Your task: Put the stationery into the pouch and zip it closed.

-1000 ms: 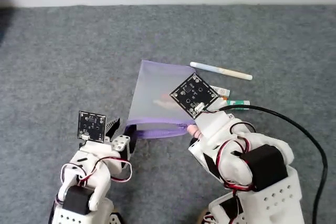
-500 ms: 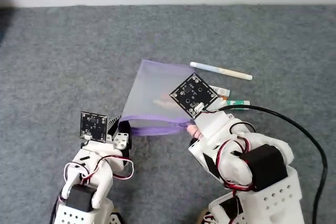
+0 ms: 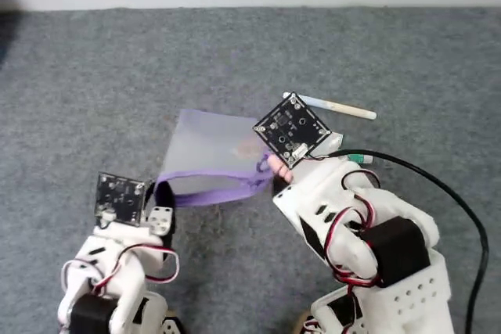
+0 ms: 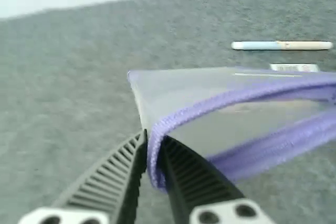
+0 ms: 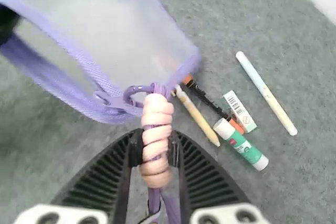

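Note:
The translucent purple pouch (image 3: pixel 205 154) has its zip edge facing the arms and its mouth held up off the grey table, gaping. My left gripper (image 3: pixel 162 197) is shut on the purple zip edge (image 4: pixel 210 106) at the pouch's left end, seen close up at the left gripper (image 4: pixel 152 144). My right gripper (image 5: pixel 156 141) is shut on the pink zipper pull (image 5: pixel 156 116) at the pouch's right end (image 3: pixel 270 166). Beside the pouch lie a pencil (image 5: pixel 197 115), a glue stick (image 5: pixel 242 146) and a pale pen (image 5: pixel 265 94).
An orange-tipped black pen (image 5: pixel 207 100) and a small white labelled piece (image 5: pixel 240 110) lie among the stationery. The pale pen (image 3: pixel 330 105) is farthest from the arms. A black cable (image 3: pixel 438 193) runs over the right arm. Grey carpet-like surface spreads to the left and back.
The left arm has drawn back to the left, dragging the pouch's left end with it. The whole pouch has shifted left, and the right gripper has followed with the pull.

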